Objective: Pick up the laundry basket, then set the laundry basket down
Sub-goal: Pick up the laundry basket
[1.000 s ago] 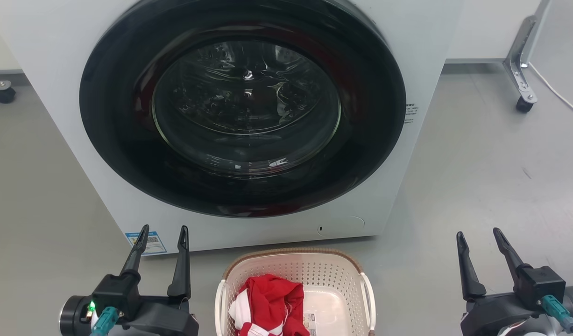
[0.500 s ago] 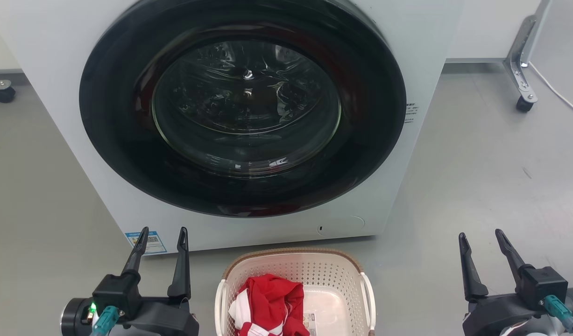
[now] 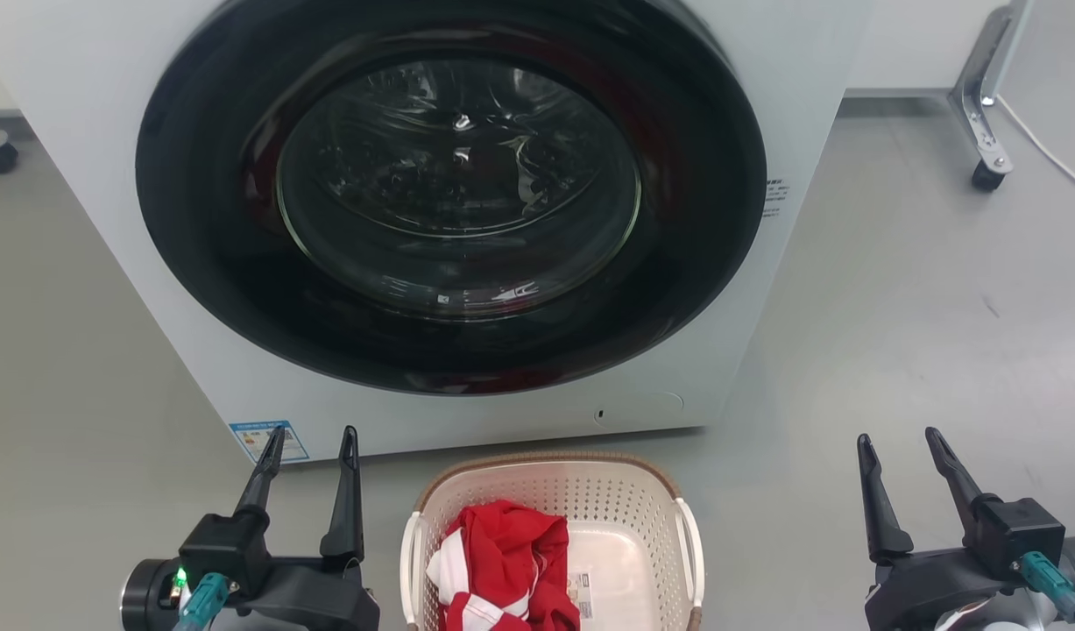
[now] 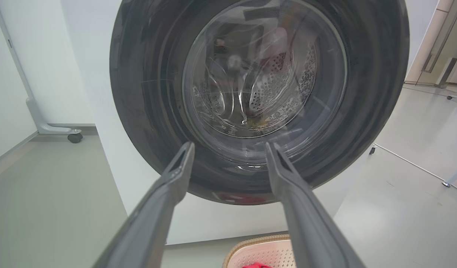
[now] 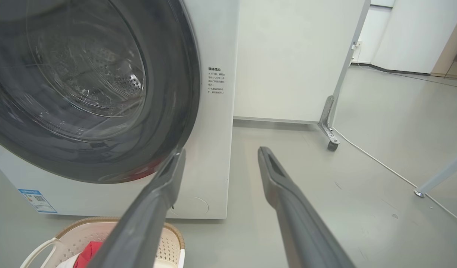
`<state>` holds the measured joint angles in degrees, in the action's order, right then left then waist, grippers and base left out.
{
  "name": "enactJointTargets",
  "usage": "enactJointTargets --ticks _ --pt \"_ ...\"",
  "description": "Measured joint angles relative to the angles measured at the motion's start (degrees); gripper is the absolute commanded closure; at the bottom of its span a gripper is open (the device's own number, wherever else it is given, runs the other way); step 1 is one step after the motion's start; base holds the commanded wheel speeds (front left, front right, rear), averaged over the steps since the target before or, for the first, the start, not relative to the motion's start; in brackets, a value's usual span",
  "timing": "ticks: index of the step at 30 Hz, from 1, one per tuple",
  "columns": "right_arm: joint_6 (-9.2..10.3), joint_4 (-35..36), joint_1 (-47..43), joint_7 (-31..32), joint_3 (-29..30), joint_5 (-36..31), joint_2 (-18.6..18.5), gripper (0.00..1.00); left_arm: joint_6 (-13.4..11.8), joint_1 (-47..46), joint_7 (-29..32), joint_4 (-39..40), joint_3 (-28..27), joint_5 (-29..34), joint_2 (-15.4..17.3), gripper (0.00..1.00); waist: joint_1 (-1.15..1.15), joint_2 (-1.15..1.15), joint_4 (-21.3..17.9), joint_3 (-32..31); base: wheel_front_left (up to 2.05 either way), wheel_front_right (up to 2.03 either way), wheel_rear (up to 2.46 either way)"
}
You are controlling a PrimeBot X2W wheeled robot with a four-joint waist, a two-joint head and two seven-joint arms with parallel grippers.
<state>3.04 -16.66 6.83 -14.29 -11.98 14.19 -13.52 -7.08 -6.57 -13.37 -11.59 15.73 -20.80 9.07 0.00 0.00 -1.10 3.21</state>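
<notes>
- We see the laundry basket (image 3: 620,504) at the bottom centre of the head view. It stands upright on the grey floor (image 3: 905,307), just in front of the white washer (image 3: 809,96). The picture's bottom edge cuts off its near end.
- The basket is cream-white, with small holes in its walls, a brown woven-look rim and a white handle on each side.
- Inside it lies a crumpled red and white cloth (image 3: 502,556), toward the basket's left half. A small label (image 3: 581,596) shows on the bare base beside the cloth.
- The left gripper (image 3: 312,431) is to the left of the basket and apart from it. Its two dark fingers point toward the washer, spread with a clear gap, and hold nothing.
- The right gripper (image 3: 897,436) is well apart from the basket on the right, over bare floor. Its fingers are spread in the same way and hold nothing.
- In the left wrist view we look between the fingers at the washer's round dark door (image 4: 139,93), whose glass shows the metal drum behind it. The basket's rim peeks in at the bottom edge.
- In the right wrist view the basket sits at the lower left, below the washer's front corner.
- A blue sticker (image 3: 258,438) marks the washer's lower left front.
- Behind the washer on the right, a metal leg ends in a small black wheel (image 3: 986,178).
</notes>
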Motion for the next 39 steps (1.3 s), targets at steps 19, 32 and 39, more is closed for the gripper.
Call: enactJointTargets --ticks 19,32,39 --pt "-0.54 -0.8 5.1 0.0 1.1 0.6 0.7 0.0 0.6 -5.2 1.8 -0.8 1.1 -0.2 -1.9 0.0 0.0 0.0 0.2 9.9 0.0 0.0 0.0" --pt "-1.57 -3.0 10.6 0.0 0.4 0.5 2.3 0.0 1.6 -13.2 3.9 -5.3 1.3 -0.3 -2.2 0.0 0.01 0.0 0.0 20.2 0.0 0.0 0.0" --pt "-2.13 -4.6 14.4 -0.2 -0.6 0.3 3.2 0.0 2.1 -17.7 4.8 -8.1 1.5 -0.3 -2.4 0.0 0.02 0.0 -0.4 26.2 0.0 0.0 0.0"
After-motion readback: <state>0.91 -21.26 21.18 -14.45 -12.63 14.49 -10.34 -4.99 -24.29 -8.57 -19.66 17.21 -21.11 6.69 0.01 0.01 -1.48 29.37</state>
